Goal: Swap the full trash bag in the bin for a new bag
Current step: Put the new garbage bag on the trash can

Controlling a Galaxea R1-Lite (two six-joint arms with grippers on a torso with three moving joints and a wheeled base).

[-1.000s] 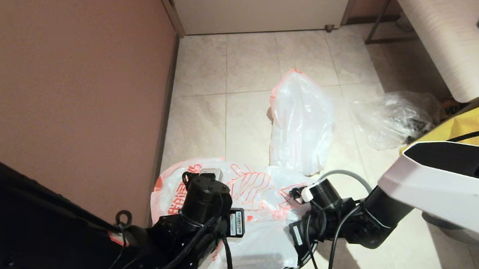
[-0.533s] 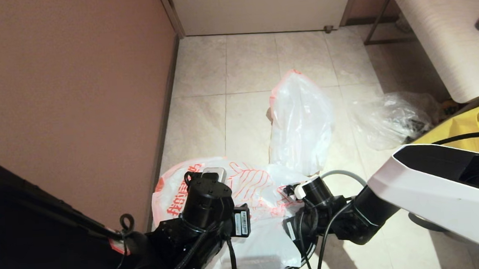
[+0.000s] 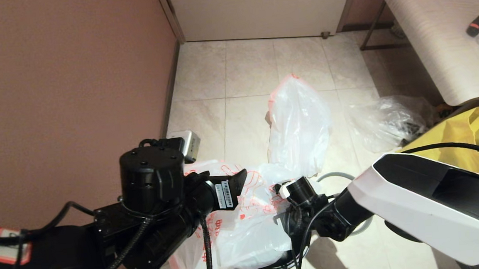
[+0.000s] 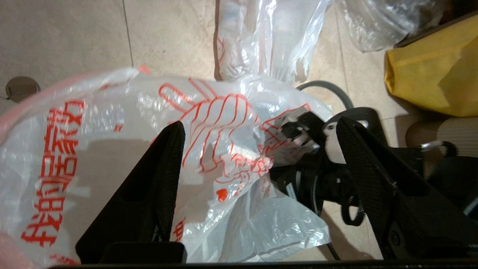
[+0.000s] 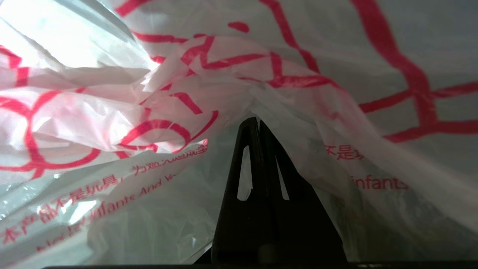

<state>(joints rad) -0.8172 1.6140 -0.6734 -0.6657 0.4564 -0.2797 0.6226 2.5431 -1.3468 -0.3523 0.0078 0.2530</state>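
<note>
The floor [image 3: 244,72] was pale beige tile with thin grout lines; a dusky pink wall [image 3: 65,78] ran along my left, a pale door [image 3: 256,8] closed the far end, and a wood-grain counter [image 3: 429,35] on dark legs stood at the far right; a black marker with a red band [image 3: 475,25] lay on it. The full trash bag [image 3: 299,126] rested on the tiles ahead of me, plain-sided with a pink-orange edge; a clear crumpled bag [image 3: 390,123] lay to its right, near a yellow tote [image 3: 468,131]. The new bag [image 3: 237,226] was draped over the bin [image 3: 272,267], of which only a dark sliver showed beneath it; its grey ring [image 3: 337,176] peeked out beside my right arm. Red-orange Chinese characters and a line-drawn hand covered the bag; small print read "infants" and "And". My left end effector [image 4: 257,160] hung wide apart above the printed plastic, holding nothing; my right end effector [image 5: 257,127] was pressed closed, pinching the film of the new bag.
</note>
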